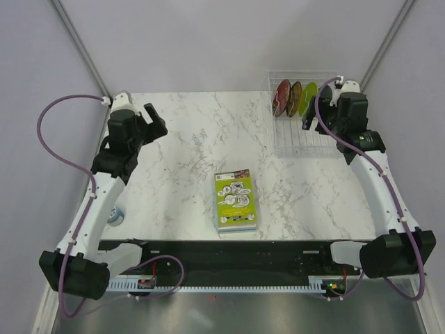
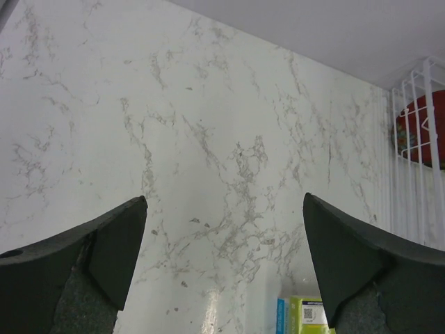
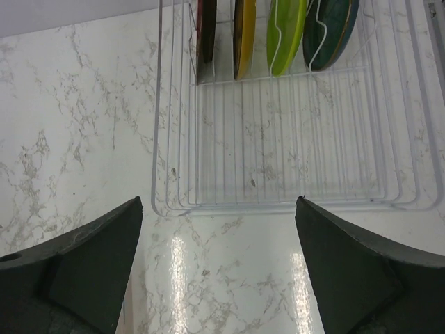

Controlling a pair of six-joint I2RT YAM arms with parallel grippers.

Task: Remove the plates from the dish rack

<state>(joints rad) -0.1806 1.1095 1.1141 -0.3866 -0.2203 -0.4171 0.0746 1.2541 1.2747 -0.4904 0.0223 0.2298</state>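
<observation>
The dish rack (image 1: 299, 142) sits on the desk (image 1: 188, 139) in its far right corner. The plates (image 1: 295, 97) stand on edge inside it, side by side in a row running left to right along its far end. A book (image 1: 235, 200) lies flat on the desk around the middle, nearer and to the left, well apart from the rack.

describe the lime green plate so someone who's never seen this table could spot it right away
On the marble table, look to the far right corner, where a clear dish rack holds a row of plates standing on edge. The lime green plate is third from the left, between a yellow-brown plate and a dark teal plate, the only plain bright green one.
</observation>
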